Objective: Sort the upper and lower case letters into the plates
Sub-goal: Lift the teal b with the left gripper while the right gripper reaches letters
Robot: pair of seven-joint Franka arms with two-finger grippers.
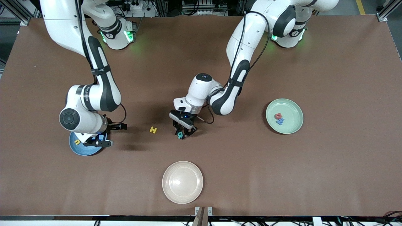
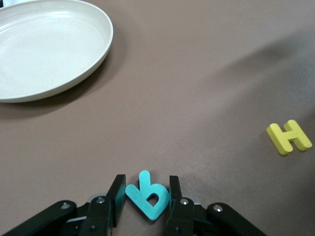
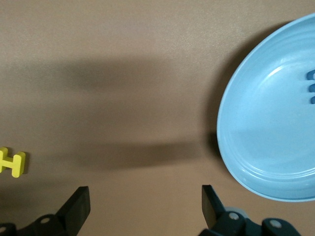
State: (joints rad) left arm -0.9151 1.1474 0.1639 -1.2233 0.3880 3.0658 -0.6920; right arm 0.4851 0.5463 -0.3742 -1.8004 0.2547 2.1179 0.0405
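Observation:
My left gripper (image 1: 183, 133) is low at the table's middle, its fingers closed on a teal letter (image 2: 147, 195), which also shows in the front view (image 1: 180, 135). A yellow H (image 1: 153, 129) lies on the table beside it, toward the right arm's end; it also shows in the left wrist view (image 2: 289, 137) and the right wrist view (image 3: 12, 162). My right gripper (image 1: 101, 142) is open and empty at the blue plate's (image 1: 81, 150) edge. That plate holds a yellow letter (image 1: 77, 142) and a blue letter (image 3: 311, 86). The pale green plate (image 1: 293, 108) holds a red letter (image 1: 277, 116) and a blue letter (image 1: 280, 121).
A cream-white plate (image 1: 182, 182) sits empty near the front edge of the table, nearer to the front camera than the left gripper; it also shows in the left wrist view (image 2: 44, 44). The brown table (image 1: 314, 175) is bare around it.

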